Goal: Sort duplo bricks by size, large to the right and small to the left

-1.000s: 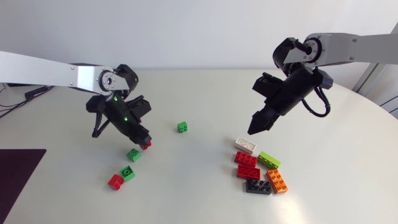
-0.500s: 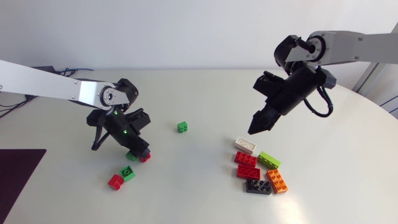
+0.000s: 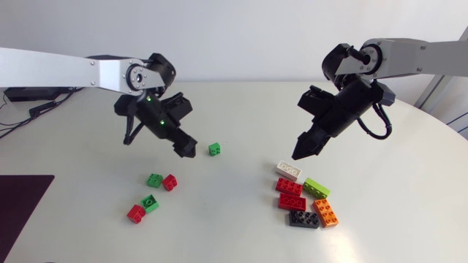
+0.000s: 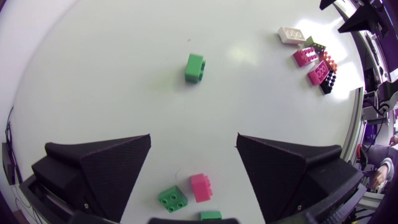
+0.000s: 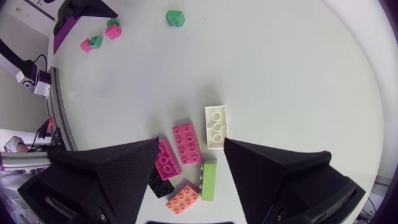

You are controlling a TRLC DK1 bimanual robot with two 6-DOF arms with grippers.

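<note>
Hovering: L claw agape (wide) | small green brick ahead | R claw agape too

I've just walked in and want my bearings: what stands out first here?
Six large bricks lie bunched at the right, under the open right gripper; four small bricks sit at the left. One green brick lies alone mid-table, beside the open left gripper.
</note>
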